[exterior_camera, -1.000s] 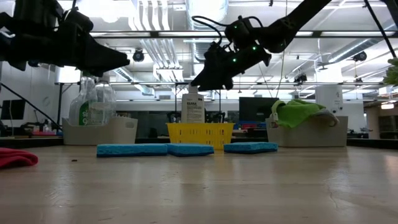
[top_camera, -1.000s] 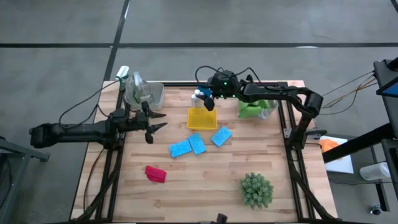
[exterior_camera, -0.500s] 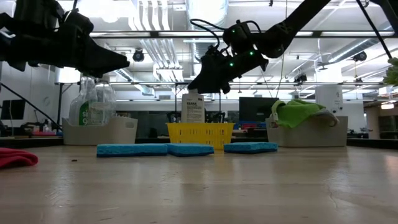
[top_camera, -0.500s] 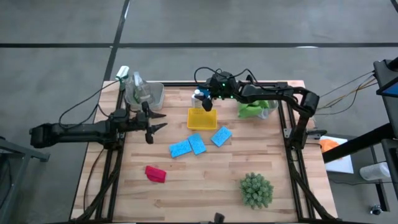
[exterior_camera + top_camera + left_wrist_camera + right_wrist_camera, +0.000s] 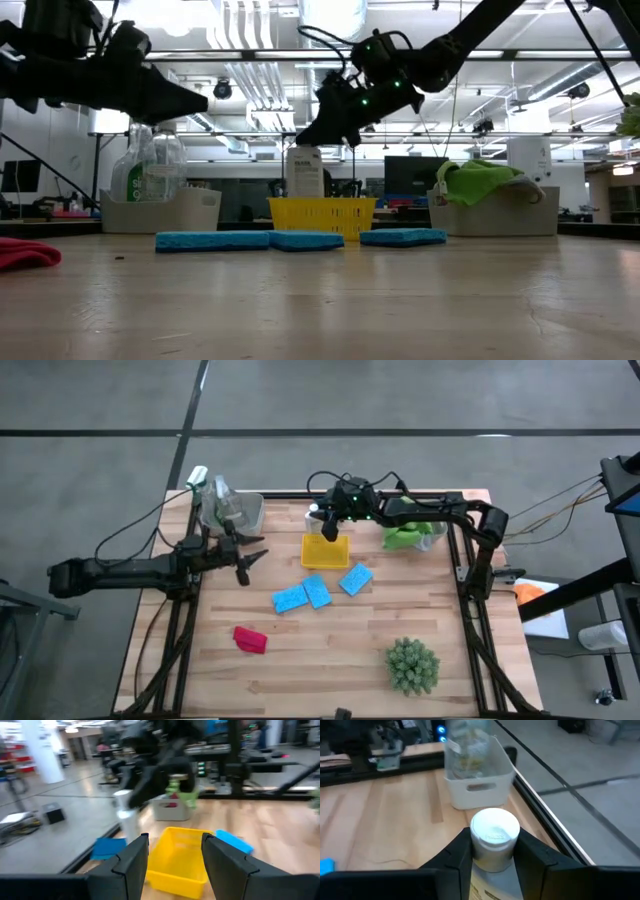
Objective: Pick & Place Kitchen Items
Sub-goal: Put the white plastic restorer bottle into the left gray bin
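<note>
Seen from above, the right gripper (image 5: 325, 520) reaches to the far edge of the wooden worktop (image 5: 330, 650) and sits at the small white bottle (image 5: 316, 516), just behind the yellow square tray (image 5: 325, 551). The left gripper (image 5: 252, 557) hangs near the left edge, its fingers apart and holding nothing, close to the white bin (image 5: 243, 512) with the clear spray bottle (image 5: 215, 495). Three bright blue rectangular sponges (image 5: 317, 591) lie mid-worktop, a red cloth (image 5: 250, 639) nearer the front left, a green cloth (image 5: 405, 536) in a bin at the far right, and a round spiky green plant (image 5: 412, 665) at the front right.

From worktop height, the right gripper (image 5: 312, 132) comes down onto the cap of the white bottle (image 5: 304, 172), which stands upright behind the yellow tray (image 5: 322, 214).

In the left wrist view, the left gripper (image 5: 175, 857) shows its two dark fingers spread, the yellow tray (image 5: 181, 860) beyond them.

In the right wrist view, the right gripper (image 5: 492, 852) has its fingers clamped against both sides of the white bottle (image 5: 494, 840) at the cap.
</note>
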`<act>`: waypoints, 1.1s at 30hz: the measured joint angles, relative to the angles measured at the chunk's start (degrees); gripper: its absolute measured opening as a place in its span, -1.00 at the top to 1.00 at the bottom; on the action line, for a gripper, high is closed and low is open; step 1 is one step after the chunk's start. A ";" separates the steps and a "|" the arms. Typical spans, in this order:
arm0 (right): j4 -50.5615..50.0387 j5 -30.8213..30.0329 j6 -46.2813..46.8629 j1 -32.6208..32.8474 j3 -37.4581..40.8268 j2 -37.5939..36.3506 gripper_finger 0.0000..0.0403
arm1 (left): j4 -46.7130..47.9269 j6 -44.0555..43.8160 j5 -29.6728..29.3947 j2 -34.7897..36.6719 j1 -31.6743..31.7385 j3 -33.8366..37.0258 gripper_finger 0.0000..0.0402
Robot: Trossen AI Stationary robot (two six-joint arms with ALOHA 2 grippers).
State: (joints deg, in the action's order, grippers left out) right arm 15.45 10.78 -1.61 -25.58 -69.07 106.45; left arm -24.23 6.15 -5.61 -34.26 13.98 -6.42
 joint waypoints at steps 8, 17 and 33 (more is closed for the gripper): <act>0.38 5.43 -1.24 3.05 -5.36 -0.02 0.48 | -0.39 -2.14 -4.72 0.00 0.04 0.00 0.09; 0.35 7.04 -2.76 8.84 -13.56 5.48 0.48 | -1.44 -2.11 -4.69 0.00 0.04 -0.99 0.09; -4.11 6.91 -3.34 10.22 -28.35 14.49 0.48 | 5.18 -2.09 -8.07 -1.98 0.11 -2.38 0.05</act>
State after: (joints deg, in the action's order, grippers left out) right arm 11.34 17.69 -4.95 -15.35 -97.42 120.95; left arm -19.05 4.06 -13.68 -36.24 14.08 -8.79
